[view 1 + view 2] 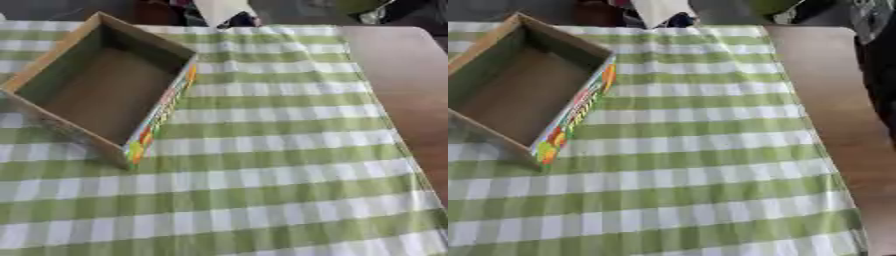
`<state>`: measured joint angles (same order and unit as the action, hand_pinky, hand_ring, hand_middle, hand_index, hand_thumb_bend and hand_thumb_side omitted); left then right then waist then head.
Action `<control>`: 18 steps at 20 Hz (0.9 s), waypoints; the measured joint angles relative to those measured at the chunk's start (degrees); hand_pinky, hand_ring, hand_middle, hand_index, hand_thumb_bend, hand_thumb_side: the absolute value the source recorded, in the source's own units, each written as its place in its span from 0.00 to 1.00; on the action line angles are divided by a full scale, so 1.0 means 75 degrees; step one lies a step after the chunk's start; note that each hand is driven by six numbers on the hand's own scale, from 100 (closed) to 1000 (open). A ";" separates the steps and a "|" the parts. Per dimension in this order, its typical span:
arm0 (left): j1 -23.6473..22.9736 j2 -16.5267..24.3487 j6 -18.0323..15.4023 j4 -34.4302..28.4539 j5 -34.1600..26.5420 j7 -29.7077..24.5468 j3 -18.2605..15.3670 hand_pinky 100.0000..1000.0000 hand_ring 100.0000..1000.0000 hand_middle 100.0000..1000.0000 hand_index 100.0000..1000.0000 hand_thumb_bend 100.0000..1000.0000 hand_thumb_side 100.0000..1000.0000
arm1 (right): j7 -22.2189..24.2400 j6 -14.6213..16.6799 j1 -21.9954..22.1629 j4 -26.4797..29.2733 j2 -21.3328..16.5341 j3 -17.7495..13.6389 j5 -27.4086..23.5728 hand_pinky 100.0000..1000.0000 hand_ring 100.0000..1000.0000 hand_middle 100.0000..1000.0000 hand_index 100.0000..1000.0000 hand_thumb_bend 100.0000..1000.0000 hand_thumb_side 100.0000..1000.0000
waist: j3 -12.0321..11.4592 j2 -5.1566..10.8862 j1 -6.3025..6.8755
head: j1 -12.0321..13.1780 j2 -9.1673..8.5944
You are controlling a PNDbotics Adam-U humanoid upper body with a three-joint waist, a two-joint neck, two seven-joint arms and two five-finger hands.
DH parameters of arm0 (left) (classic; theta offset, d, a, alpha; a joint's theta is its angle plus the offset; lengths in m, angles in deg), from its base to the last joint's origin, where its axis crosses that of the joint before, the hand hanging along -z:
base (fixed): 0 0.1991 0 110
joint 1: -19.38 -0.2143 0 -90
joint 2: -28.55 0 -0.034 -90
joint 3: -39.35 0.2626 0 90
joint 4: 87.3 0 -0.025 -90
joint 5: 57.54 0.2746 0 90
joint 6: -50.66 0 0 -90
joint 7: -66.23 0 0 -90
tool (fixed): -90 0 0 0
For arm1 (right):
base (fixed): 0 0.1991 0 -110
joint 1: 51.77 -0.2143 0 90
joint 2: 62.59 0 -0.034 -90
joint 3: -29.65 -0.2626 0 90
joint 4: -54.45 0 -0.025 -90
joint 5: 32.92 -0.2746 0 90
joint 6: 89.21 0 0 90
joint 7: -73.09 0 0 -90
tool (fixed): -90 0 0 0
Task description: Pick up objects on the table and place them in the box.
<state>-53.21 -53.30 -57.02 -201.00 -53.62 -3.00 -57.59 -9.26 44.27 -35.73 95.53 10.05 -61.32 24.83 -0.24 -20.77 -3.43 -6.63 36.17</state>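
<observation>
Box (103, 87): open cardboard box with plain brown inner walls and floor, sitting at the far left of the table on the checked cloth, turned at an angle so one corner points toward the near side.
Box interior: only the bare brown floor shows; nothing can be made out inside it.
Box outer wall (162, 115): the long side facing right carries bright printing in red, orange, yellow and green; the pictures on it cannot be made out.
Box position: its far corner lies close to the far edge of the cloth, its near corner stands about halfway down the left side, and its left part runs past the left edge of the right eye view.
Tablecloth (280, 165): green and white check, covering most of the table from the left across to the right, lying flat with faint creases.
Table (411, 90): bare brown wood shows in a strip along the right side, beyond the cloth's right edge.
Objects to pick: none can be seen on the cloth around the box.
Left hand: shows in neither view, so whether its fingers are spread or closed cannot be told.
Right hand: partly in view at the right edge of the right eye view, its fingers out of sight; its state cannot be told.
</observation>
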 measured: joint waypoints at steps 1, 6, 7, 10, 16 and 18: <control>0.0000 0.0000 0.0000 0.0000 -0.0004 0.0000 0.0000 0.62 0.64 0.56 0.71 0.00 0.58 | -0.0062 -0.0018 -0.0004 0.0063 0.0002 0.0050 0.0000 0.63 0.65 0.52 0.46 0.38 0.34 | -0.0011 0.0000 0.0000 | 0.0000 0.0002; 0.0000 0.0000 0.0001 0.0000 -0.0042 0.0002 0.0000 0.62 0.64 0.56 0.71 0.00 0.58 | -0.0542 -0.0233 -0.0248 0.0446 0.0365 0.0559 -0.0174 0.63 0.65 0.50 0.44 0.38 0.33 | -0.0080 0.0023 -0.0038 | -0.0014 0.0009; 0.0003 0.0000 0.0001 0.0000 -0.0054 0.0002 0.0000 0.62 0.64 0.56 0.71 0.00 0.58 | -0.0577 -0.0267 -0.0300 0.0498 0.0482 0.0656 -0.0232 0.63 0.64 0.50 0.43 0.36 0.29 | -0.0085 0.0035 -0.0038 | -0.0029 0.0010; 0.0027 -0.0001 0.0000 0.0000 -0.0074 0.0001 0.0002 0.62 0.64 0.56 0.71 0.00 0.58 | -0.0549 -0.0315 -0.0449 0.0646 0.0955 0.0875 -0.0395 0.63 0.64 0.49 0.42 0.35 0.26 | -0.0135 0.0044 -0.0031 | -0.0091 0.0012; 0.0103 -0.0010 -0.0003 0.0000 -0.0129 -0.0002 0.0005 0.62 0.64 0.56 0.71 0.00 0.58 | -0.0252 -0.0595 -0.0525 0.1062 0.2239 0.1096 -0.0443 0.63 0.61 0.47 0.41 0.31 0.22 | -0.0238 0.0044 -0.0030 | -0.0235 0.0013; 0.0117 -0.0022 -0.0003 0.0000 -0.0149 -0.0002 0.0007 0.62 0.63 0.56 0.71 0.00 0.58 | -0.0219 -0.0793 -0.0508 0.1190 0.2672 0.1125 -0.0195 0.63 0.60 0.46 0.41 0.30 0.21 | -0.0275 0.0044 -0.0029 | -0.0277 0.0013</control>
<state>-52.34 -53.47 -57.04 -201.00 -54.74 -3.02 -57.54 -10.90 38.33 -39.54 104.46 30.10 -52.89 23.37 -2.30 -20.44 -3.65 -8.71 36.27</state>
